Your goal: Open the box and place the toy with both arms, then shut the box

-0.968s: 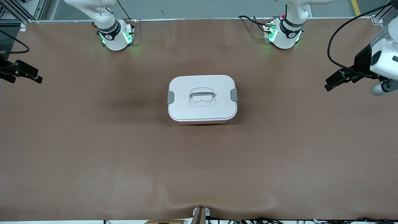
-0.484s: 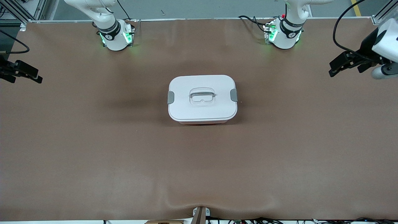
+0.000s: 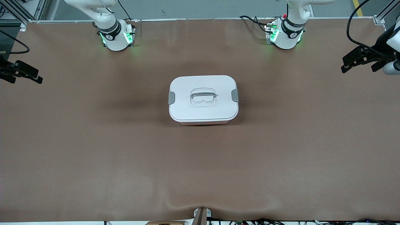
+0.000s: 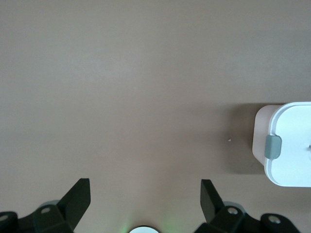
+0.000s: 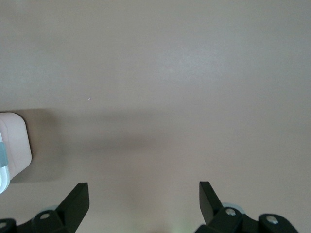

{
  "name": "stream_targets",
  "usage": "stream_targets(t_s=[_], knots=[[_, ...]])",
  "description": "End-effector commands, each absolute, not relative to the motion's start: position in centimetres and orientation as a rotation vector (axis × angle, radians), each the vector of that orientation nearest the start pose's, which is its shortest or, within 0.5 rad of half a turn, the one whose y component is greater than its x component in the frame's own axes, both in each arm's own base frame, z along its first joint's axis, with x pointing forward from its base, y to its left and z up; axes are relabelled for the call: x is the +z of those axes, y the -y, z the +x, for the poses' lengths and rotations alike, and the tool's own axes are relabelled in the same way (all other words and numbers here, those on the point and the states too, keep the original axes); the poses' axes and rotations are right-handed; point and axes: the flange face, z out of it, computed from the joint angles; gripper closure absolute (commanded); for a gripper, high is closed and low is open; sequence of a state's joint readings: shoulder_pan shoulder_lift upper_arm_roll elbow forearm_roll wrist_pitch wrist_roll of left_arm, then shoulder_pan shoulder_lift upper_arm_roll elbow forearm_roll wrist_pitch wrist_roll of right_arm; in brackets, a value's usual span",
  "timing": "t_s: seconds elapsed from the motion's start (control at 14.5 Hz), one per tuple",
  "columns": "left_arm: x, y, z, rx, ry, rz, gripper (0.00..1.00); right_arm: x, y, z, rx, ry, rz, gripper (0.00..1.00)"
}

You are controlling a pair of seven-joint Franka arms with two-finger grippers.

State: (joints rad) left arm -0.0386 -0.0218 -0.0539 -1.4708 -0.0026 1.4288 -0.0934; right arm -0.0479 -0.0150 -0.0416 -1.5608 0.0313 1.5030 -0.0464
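Mid-table box (image 3: 203, 99) lid on; left gripper (image 3: 353, 61), right gripper (image 3: 26, 74) spread empty over table ends.

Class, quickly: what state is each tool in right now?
Left tool: open, holding nothing, over the table's left-arm end.
Right tool: open, holding nothing, over the right-arm end.

Robot lab, brown-covered table (image 3: 93, 156), two bolted arm bases (image 3: 116, 39), loose cables (image 3: 250, 19)
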Motion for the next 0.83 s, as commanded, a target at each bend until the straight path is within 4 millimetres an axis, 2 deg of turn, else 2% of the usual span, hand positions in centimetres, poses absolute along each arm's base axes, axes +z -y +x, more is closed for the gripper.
stream_targets(t_s=[0.0,0.41,0.76], knots=[[67.1,4.7,52.6,0.041,-0.046,-3.137,0.0,63.4,4.6,54.2,0.065,-0.085,-3.1,0.0],[66.2,4.6,53.1,0.067,-0.046,-3.136,0.0,63.4,4.7,54.2,0.065,-0.087,-3.1,0.0],[66.2,4.6,53.6,0.023,-0.058,-3.13,0.0,63.4,4.6,54.2,0.068,-0.085,-3.1,0.0]])
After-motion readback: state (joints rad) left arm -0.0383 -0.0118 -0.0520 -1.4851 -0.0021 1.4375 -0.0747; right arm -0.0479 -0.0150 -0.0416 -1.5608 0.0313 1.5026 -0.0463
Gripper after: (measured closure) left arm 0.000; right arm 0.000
